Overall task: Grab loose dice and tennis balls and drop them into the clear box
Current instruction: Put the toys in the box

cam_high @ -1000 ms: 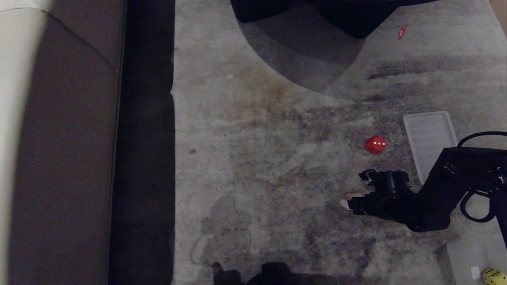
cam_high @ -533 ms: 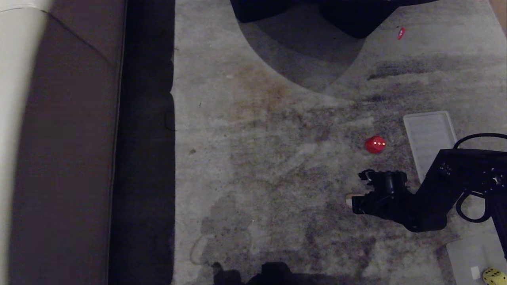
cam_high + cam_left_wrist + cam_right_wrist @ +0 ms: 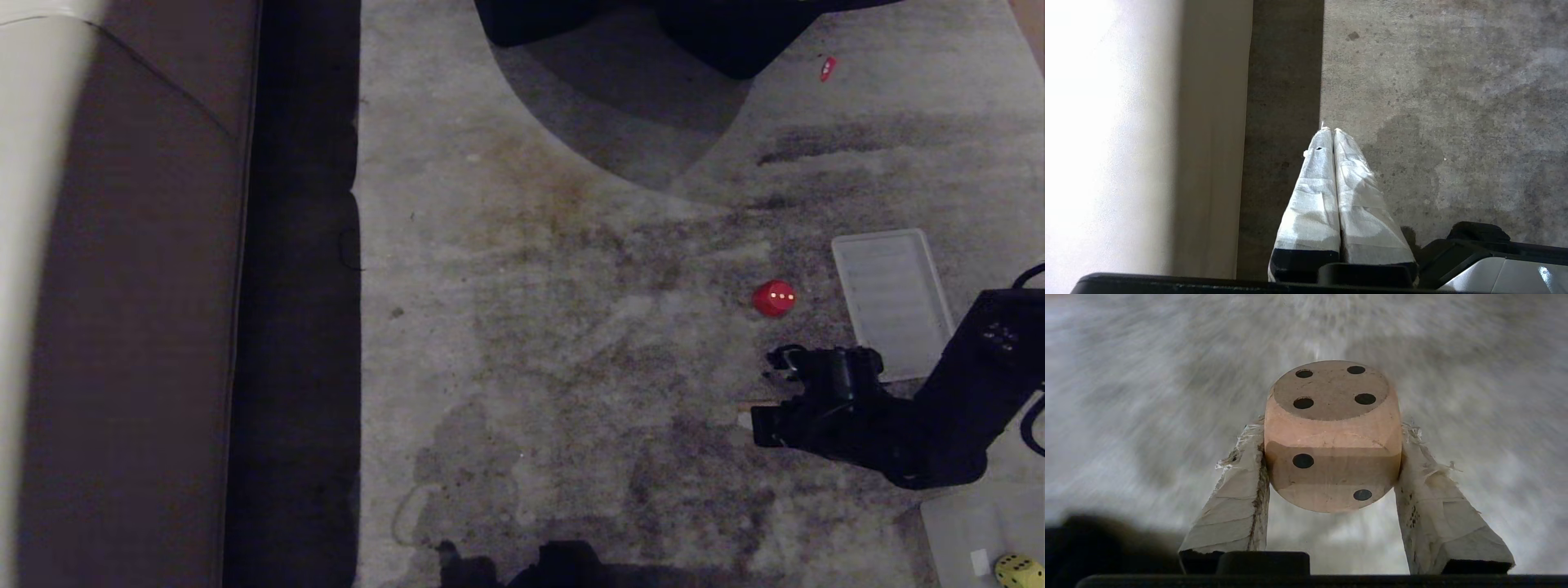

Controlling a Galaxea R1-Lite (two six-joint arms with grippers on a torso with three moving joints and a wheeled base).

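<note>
Right gripper [image 3: 1331,457] clamped on the tan die [image 3: 1333,435], held clear of the carpet [image 3: 571,327], so the step is carrying.

Next it must go to the clear box [image 3: 959,523] at the near right and let go. Three dice show: tan, red die [image 3: 774,298] loose, yellow die [image 3: 1018,569] boxed; no tennis balls. Left gripper [image 3: 1333,134] closed, empty, parked by the sofa.

A worn, stained grey carpet [image 3: 571,343] covers the floor. On it lie a red die [image 3: 773,298], a flat ribbed translucent panel [image 3: 891,294] just beside it, and a clear box [image 3: 963,523] holding a yellow die [image 3: 1017,569].
</note>
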